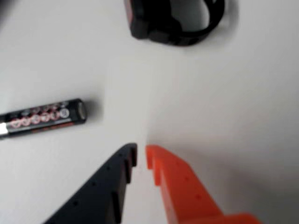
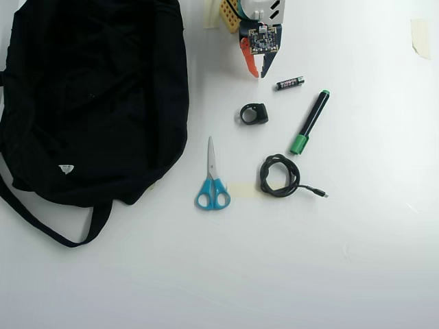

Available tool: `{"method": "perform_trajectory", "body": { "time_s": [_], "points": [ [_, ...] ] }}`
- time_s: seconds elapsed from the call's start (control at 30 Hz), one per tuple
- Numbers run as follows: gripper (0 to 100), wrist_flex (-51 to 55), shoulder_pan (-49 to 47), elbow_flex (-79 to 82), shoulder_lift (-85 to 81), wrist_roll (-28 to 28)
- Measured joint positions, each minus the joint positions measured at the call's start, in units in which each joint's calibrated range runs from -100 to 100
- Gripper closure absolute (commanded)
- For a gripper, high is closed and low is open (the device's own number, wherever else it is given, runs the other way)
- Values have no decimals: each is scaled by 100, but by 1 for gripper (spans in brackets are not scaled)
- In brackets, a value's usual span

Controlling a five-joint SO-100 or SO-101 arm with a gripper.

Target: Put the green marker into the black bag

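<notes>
Now fingers (image 1: pixel 141 156) nearly closed, empty, near battery (image 1: pixel 44 117).

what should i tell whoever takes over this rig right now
Gripper: nearly shut, only a narrow gap between its fingers, holding nothing, poised over bare table near the top of the overhead view.
Green marker: lying on the table to the right of the gripper in the overhead view, untouched, green cap toward the bottom.
Black bag: at the left of the overhead view, strap trailing toward the bottom.
Nearby: battery just right of the gripper, black ring-shaped item below it, scissors, coiled cable.
Done: nothing yet.
Left: open, grasp the marker, carry it left, drop it in the bag.
</notes>
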Motion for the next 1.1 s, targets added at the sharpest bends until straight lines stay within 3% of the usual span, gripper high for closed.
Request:
{"method": "perform_trajectory", "body": {
  "time_s": [1.1],
  "points": [
    [98, 0, 44, 0, 0, 98]
  ]
}}
